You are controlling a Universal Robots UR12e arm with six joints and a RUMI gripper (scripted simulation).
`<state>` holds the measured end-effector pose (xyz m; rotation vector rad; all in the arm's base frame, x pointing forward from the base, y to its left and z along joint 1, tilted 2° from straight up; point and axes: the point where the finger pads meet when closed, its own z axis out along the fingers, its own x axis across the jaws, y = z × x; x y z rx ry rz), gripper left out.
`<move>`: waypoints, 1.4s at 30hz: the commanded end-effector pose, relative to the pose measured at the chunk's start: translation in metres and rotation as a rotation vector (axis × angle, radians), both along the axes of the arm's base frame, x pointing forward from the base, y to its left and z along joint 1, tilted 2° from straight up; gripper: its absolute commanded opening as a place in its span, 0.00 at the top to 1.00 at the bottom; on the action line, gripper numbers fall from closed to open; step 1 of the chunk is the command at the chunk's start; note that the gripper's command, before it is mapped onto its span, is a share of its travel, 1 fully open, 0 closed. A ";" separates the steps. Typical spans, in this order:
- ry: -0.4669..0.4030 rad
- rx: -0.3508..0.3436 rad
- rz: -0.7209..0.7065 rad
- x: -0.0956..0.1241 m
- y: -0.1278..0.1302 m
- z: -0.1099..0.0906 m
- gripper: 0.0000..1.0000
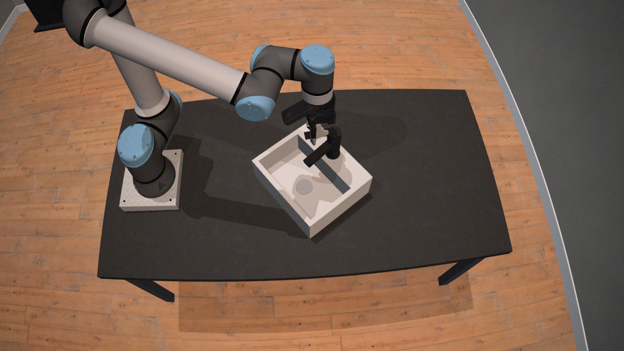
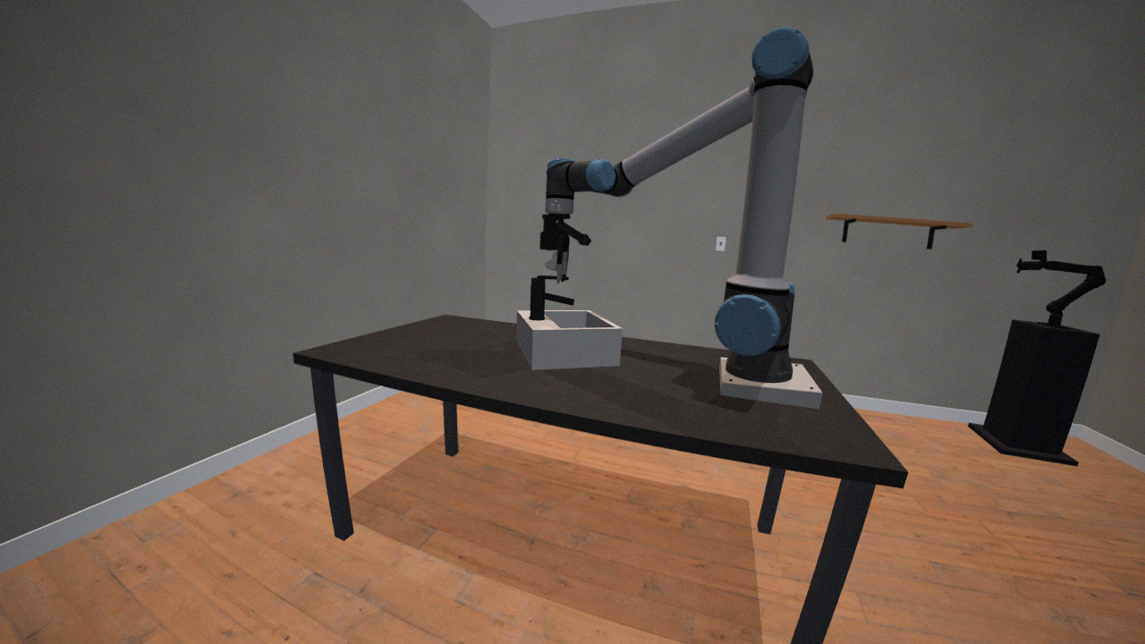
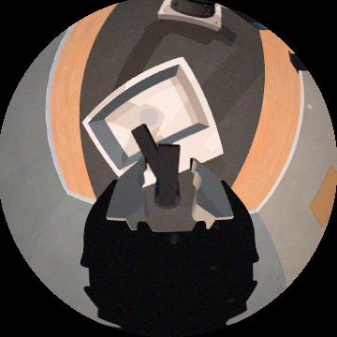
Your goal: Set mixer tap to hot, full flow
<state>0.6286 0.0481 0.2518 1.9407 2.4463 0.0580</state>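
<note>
Wrist view: jaws partly apart, straddling the lever (image 3: pixel 167 175), holding nothing. Poised over the white sink (image 3: pixel 198 103) on the worktop (image 1: pixel 427 174)

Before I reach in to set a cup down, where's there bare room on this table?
Bare stretches: the table right of the sink, and the front strip. Crowded: the tap corner under the gripper, and the robot base.

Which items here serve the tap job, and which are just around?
Job: mixer tap, its lever, sink, gripper straddling the lever, jaws partly open.
Around: wall shelf, black pedestal with small arm.
</note>
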 end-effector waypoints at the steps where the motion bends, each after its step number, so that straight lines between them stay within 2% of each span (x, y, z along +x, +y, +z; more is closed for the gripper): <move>1: -0.002 0.000 0.000 0.001 0.000 0.001 0.63; 17: -0.002 0.000 0.000 0.001 0.000 0.001 0.63; 18: -0.002 0.000 0.000 0.001 0.000 0.001 1.00; 42: -0.002 0.000 0.000 0.001 0.000 0.001 1.00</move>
